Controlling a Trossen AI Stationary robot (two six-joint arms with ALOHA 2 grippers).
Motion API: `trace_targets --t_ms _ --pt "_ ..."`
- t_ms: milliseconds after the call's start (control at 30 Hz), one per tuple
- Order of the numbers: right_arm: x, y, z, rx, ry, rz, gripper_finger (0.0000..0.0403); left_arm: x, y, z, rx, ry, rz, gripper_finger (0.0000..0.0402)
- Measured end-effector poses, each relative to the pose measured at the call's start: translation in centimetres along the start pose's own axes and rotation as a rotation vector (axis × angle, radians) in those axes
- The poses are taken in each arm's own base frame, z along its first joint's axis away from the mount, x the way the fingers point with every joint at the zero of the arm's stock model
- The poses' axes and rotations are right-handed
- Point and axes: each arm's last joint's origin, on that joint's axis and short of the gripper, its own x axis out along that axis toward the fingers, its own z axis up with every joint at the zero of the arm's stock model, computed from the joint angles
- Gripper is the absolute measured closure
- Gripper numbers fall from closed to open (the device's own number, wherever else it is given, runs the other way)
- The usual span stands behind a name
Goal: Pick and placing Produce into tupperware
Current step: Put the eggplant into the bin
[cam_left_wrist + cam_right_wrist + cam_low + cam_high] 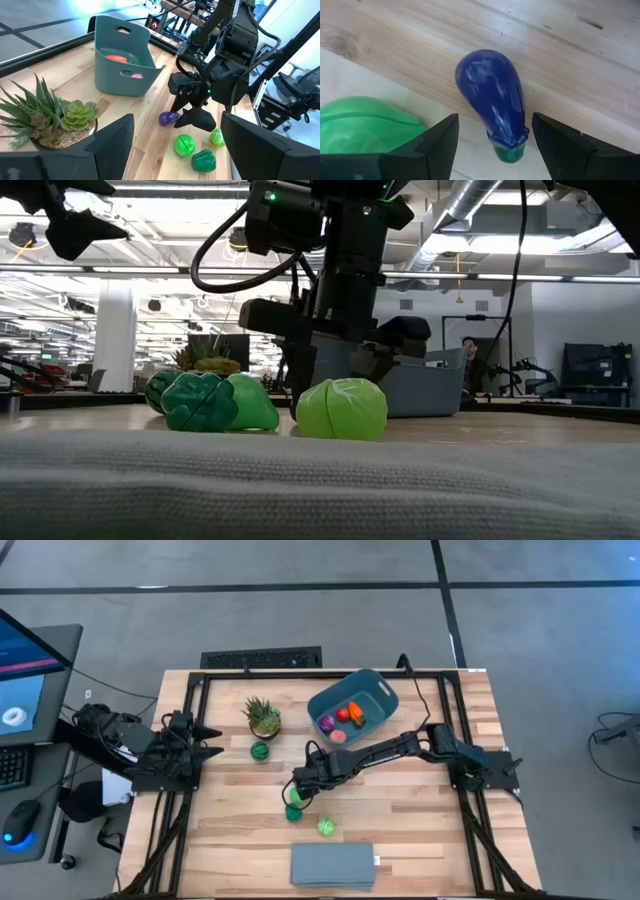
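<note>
Between right fingers (492, 145), glossy purple eggplant (492, 97), green-capped

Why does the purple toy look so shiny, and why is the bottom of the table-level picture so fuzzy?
Right wrist view: white glare streaks on the glossy eggplant. Low view: the grey slab sits closest to the lens, out of focus; the light green ball behind looks sharper.

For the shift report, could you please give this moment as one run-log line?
right end effector: open, poised over purple eggplant on table | left end effector: open, waiting at left edge | teal bin: some produce inside
</note>
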Motion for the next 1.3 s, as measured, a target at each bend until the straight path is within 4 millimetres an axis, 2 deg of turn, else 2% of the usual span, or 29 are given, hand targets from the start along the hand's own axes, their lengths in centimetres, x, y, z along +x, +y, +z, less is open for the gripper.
trace_targets --t_ms 1300 --pt "0.00 0.03 -0.07 0.001 0.025 0.009 0.0127 0.00 0.00 0.01 -0.002 -0.001 0.000 0.0116"
